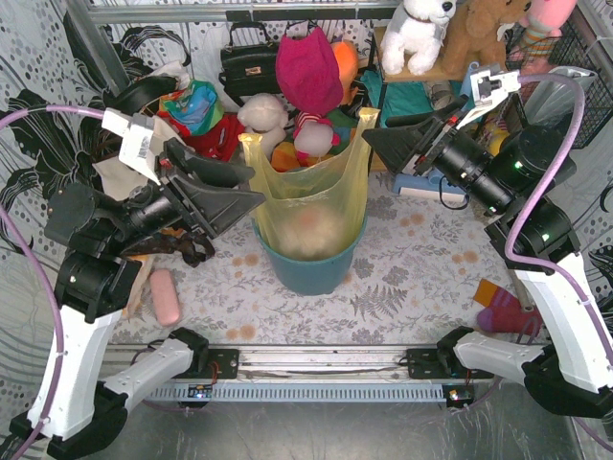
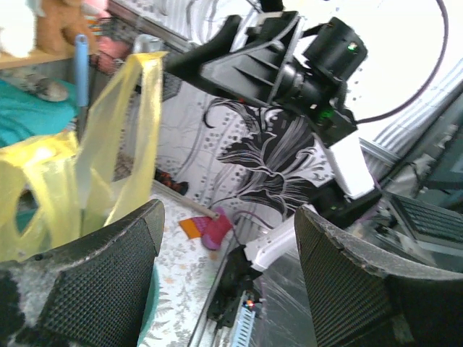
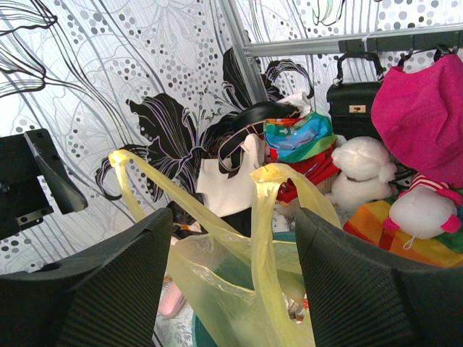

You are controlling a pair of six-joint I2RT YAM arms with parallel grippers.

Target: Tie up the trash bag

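Observation:
The trash bag [image 1: 311, 192] is thin yellow plastic, standing in a teal bin [image 1: 311, 273] at the table's middle, with pale crumpled stuff showing through. Its two handle loops stand upright. My left gripper [image 1: 247, 190] is level with the bag's left side, open; in the left wrist view the gripper [image 2: 230, 217] has nothing between its fingers and the bag [image 2: 43, 181] lies just outside the left finger. My right gripper [image 1: 374, 142] hovers by the right handle, open. In the right wrist view only the near loop of the bag [image 3: 231, 289] rises between the wide gripper [image 3: 233, 217], untouched.
Soft toys, a magenta hat [image 1: 308, 72] and a black handbag [image 1: 247, 62] crowd the back behind the bin. A pink oblong item [image 1: 165, 297] lies at the left, a red and orange sock [image 1: 503, 309] at the right. A cream tote [image 3: 224, 181] stands behind the left arm.

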